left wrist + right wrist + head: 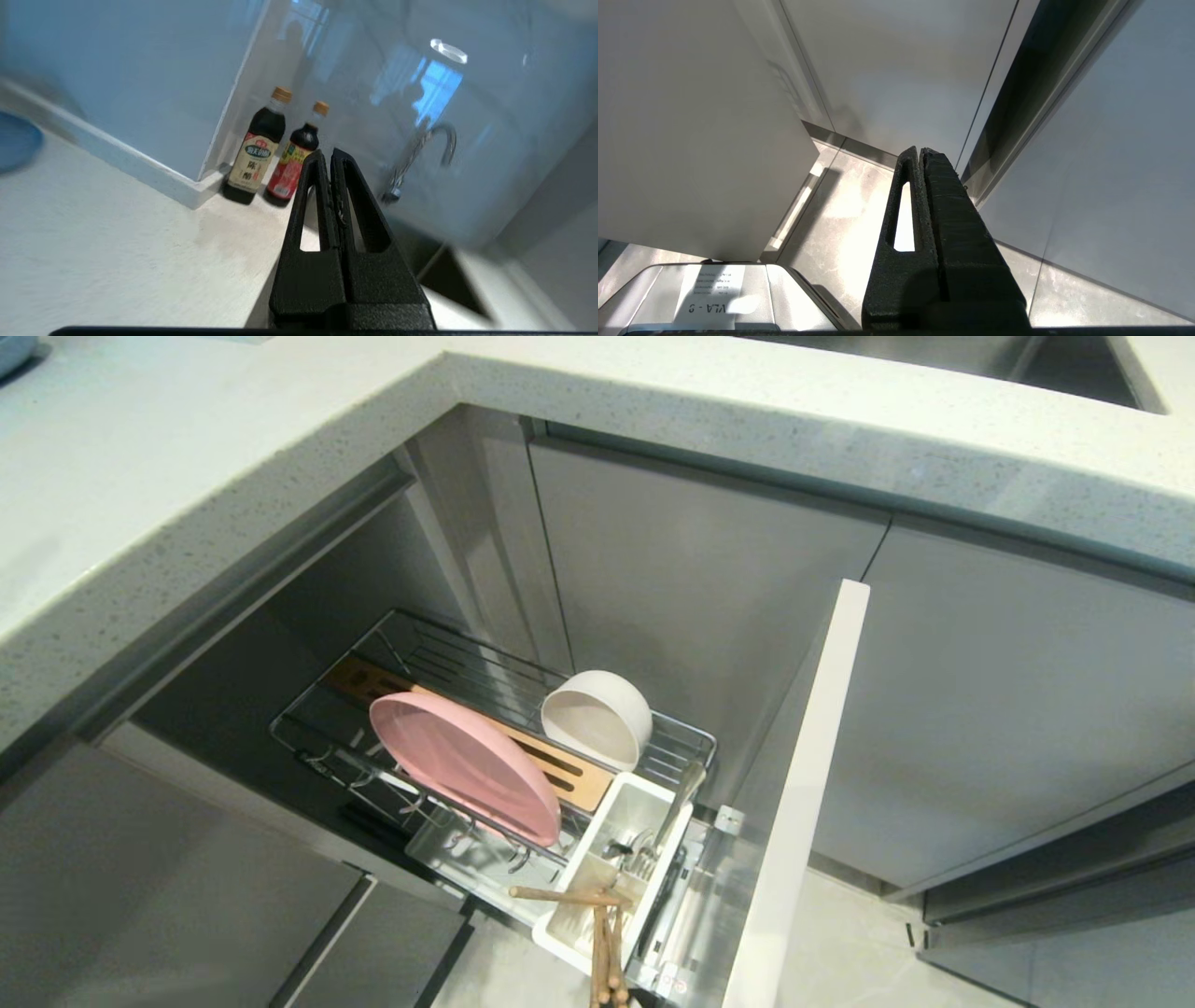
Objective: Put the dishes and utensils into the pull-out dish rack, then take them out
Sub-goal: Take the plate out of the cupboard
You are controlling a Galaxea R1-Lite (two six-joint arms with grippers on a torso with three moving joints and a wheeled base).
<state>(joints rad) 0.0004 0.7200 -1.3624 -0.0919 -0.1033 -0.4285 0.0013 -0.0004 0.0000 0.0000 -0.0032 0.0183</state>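
The pull-out dish rack (686,739) stands drawn out under the counter, its pale front panel (803,803) at its right. In it a pink plate (462,761) stands on edge between the prongs, and a cream bowl (597,717) rests on its side behind it. The white cutlery tub (672,831) holds the metal spoon (677,807) and the wooden chopsticks (602,938), which stick out over its near end. Neither arm shows in the head view. My left gripper (329,154) is shut and empty above the countertop. My right gripper (920,151) is shut and empty, over the floor.
Two dark sauce bottles (261,144) stand in the counter's corner by the wall, with a faucet (420,154) and a sink (448,275) beside them. A blue plate (16,140) lies on the counter. Grey cabinet doors (1018,709) flank the rack.
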